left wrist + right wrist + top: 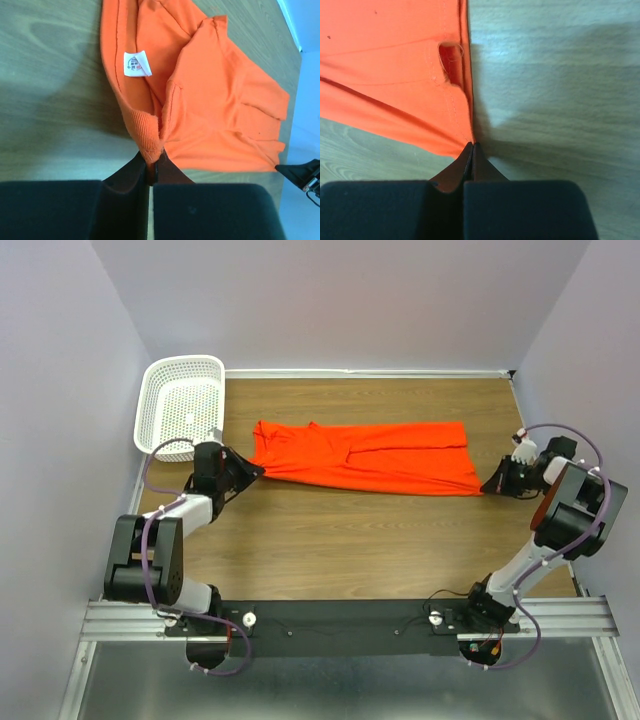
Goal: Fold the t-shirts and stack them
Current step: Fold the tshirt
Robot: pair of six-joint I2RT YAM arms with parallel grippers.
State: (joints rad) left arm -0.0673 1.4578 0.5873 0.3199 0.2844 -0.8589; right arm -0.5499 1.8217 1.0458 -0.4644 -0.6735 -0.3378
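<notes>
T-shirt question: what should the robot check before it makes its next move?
1. Left jaws shut on the t-shirt collar: ok.
2. Right jaws shut at the hem corner: ok.
3. Right jaws really pinching fabric: cannot tell, the corner only meets their tips.
4. T-shirt lying smooth: not ok, a flap is bunched near the collar.
5. Basket apart from the t-shirt: ok.
</notes>
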